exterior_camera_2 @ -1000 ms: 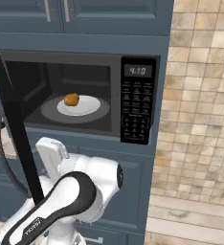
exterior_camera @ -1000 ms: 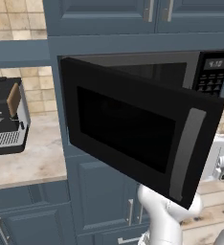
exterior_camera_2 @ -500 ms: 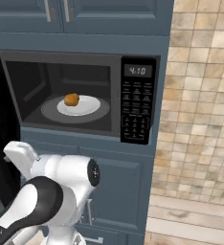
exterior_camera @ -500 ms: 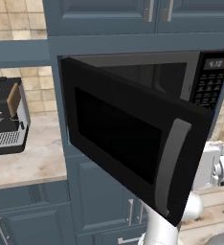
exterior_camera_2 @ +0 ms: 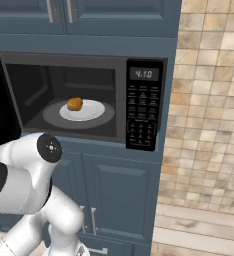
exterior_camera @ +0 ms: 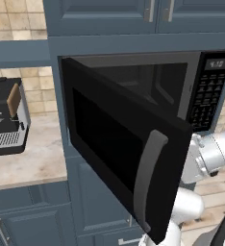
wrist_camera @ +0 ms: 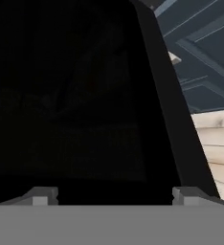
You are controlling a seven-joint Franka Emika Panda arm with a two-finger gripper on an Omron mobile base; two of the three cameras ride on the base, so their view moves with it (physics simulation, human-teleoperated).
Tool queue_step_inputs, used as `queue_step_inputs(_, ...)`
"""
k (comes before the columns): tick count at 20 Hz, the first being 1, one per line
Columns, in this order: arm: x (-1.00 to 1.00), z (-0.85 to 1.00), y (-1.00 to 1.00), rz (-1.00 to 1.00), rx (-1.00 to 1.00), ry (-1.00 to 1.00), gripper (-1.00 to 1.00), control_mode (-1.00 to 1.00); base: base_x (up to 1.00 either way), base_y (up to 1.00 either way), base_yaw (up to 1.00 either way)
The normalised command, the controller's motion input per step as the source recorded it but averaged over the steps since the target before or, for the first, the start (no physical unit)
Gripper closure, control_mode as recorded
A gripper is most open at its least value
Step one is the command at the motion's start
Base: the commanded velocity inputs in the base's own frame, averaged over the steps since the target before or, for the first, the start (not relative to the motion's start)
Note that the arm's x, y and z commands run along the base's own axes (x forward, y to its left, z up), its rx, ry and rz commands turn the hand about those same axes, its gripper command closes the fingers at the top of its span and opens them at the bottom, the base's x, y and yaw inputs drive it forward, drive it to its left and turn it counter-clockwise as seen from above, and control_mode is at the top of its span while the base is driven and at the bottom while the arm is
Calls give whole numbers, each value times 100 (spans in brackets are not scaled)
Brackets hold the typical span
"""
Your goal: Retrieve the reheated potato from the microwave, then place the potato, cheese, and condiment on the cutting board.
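Microwave [exterior_camera_2: 89, 95]: You see it built into the blue cabinetry, keypad and display on its right, cavity exposed so the food inside can be seen.
Door [exterior_camera: 129, 153]: It hangs swung out to the left on its left hinge, with the pale vertical handle at its free near edge; judged from this, it is not yet open far enough to clear a path to the cavity.
Potato [exterior_camera_2: 75, 104]: It sits toward the left side of the white plate [exterior_camera_2: 96, 112], which rests on the turntable inside the microwave, left there from reheating and not yet picked up.
Pincer [wrist_camera: 114, 194]: In the hand view its two tips stand wide apart with nothing between them, so it is open and empty; the dark door panel looms right in front of it.
Arm: Your white arm is folded low, near the door's inner side, below the cavity.
Coffee machine [exterior_camera: 6, 120]: It stands on the counter [exterior_camera: 28, 163], far left, out of the way.
Next step, as a judgement: You need to keep pushing the door's inner side to open it wider.
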Motion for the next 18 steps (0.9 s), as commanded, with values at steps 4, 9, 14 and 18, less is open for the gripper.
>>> queue_step_inputs(4, -36, 0, 68, -13, -4, -12, -100, -100, 0, 0, 0)
queue_step_inputs(9, -34, -3, 69, -17, 0, -11, -100, -100, 0, 0, 0)
queue_step_inputs(14, -15, -8, 71, -20, 0, -11, -100, -100, 0, 0, 0)
queue_step_inputs(18, 0, -1, 66, -13, -2, -6, -100, -100, 0, 0, 0)
